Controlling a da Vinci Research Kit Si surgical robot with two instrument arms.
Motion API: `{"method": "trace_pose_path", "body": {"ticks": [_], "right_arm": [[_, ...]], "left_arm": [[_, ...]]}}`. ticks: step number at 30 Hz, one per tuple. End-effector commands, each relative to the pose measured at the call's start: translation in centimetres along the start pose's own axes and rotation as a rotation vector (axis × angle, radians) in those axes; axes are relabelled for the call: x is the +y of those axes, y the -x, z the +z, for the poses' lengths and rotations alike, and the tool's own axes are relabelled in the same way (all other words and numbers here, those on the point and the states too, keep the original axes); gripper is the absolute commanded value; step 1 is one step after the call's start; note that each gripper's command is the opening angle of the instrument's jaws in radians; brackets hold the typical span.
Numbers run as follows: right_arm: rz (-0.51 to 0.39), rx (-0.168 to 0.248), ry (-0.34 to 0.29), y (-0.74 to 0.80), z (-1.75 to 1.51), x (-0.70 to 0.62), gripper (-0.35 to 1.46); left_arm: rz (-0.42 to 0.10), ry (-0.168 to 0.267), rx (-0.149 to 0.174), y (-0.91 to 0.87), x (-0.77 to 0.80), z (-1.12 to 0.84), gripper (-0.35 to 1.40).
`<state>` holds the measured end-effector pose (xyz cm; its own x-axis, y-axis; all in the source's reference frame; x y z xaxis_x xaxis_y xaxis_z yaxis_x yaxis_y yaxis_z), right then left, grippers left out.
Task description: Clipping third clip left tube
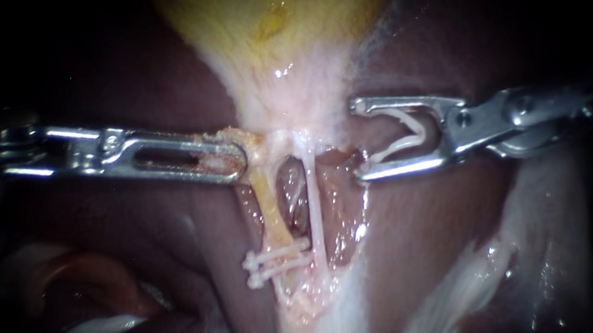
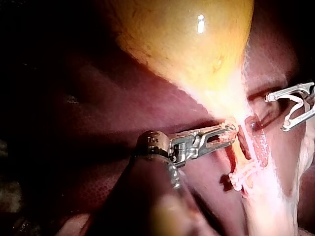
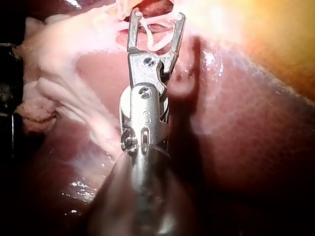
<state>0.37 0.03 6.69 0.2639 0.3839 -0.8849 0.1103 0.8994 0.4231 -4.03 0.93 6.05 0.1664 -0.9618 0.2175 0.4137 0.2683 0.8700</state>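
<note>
1. The left instrument has its jaws clamped together on the gallbladder neck, right at the top of the left tube. A steady hold there should leave the tube taut and straight.
2. The right instrument stands apart from the tube. Its jaws are spread wide, yet both bear on the loaded clip cradled between them.
3. The left tube runs down from the neck to the two clips, which cross it side by side low down.
4. A good placement probably sets the new clip squarely across the bare stretch above those two, with a gap left between. Both of its legs should show past the tube before it is closed.
5. The right tube lies just beside the left tube, between the right instrument and its target. The clip must get past it without catching it.
6. The liver lies behind both tubes, so the jaw tips should not dig in.
</note>
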Motion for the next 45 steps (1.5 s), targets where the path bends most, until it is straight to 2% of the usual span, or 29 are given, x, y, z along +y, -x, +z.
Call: {"method": "trace_pose_path", "body": {"ticks": [1, 14, 19, 27, 38, 45], "right_arm": [[0.005, -0.002, -0.005, 0.04, 0.08, -0.02, 0.49], [0.063, -0.026, -0.056, 0.55, 0.82, -0.13, 0.48], [0.08, -0.025, -0.075, 0.64, 1.04, -0.15, 0.48], [0.107, -0.016, -0.104, 0.64, 1.29, -0.13, 0.48], [0.198, 0.096, -0.17, 0.56, 1.49, -0.03, 0.44], [0.226, 0.14, -0.154, 0.45, 1.47, 0.1, 0.43]], "left_arm": [[0.0, 0.0, 0.0, 0.0, 0.0, 0.0, -0.35], [0.0, 0.0, 0.0, -0.01, -0.02, 0.0, -0.35], [0.006, 0.001, 0.0, -0.01, -0.02, 0.0, -0.35], [0.006, 0.001, 0.0, -0.01, -0.04, 0.01, -0.35], [0.005, 0.002, -0.001, 0.0, -0.04, 0.02, -0.35], [0.005, 0.002, -0.001, 0.0, -0.04, 0.04, -0.35]]}}
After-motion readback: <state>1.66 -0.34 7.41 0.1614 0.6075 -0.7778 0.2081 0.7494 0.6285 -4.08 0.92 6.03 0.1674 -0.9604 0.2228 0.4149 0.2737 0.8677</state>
